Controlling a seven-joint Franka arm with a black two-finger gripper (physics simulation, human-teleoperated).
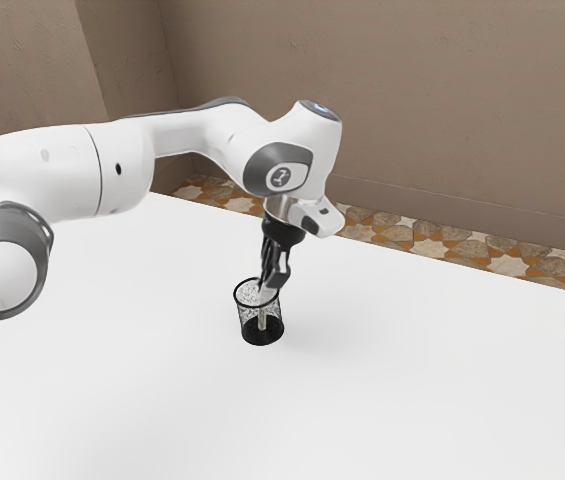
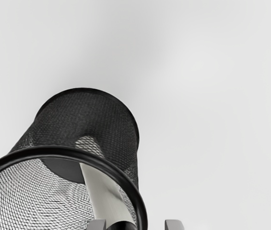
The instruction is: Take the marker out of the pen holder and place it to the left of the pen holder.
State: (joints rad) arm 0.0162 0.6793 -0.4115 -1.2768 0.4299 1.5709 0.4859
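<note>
Since the marker (image 2: 105,196) stands inside the pen holder (image 2: 77,115), the claw (image 1: 270,286) points down with its fingers (image 2: 174,224) apart, likely to fit around it. The rim (image 2: 58,151) looks between them too, so it might get pinched.

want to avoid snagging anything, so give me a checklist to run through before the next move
1. Pen holder upright on the table: ok
2. Marker inside the pen holder: ok, leaning rather than upright
3. Gripper at the pen holder's mouth: ok
4. Gripper open: ok, fingers apart
5. Marker gripped: not ok, a gap shows on one side of it
6. Rim out of the closing path: cannot tell, though it appears between the fingers in the wrist view
</note>
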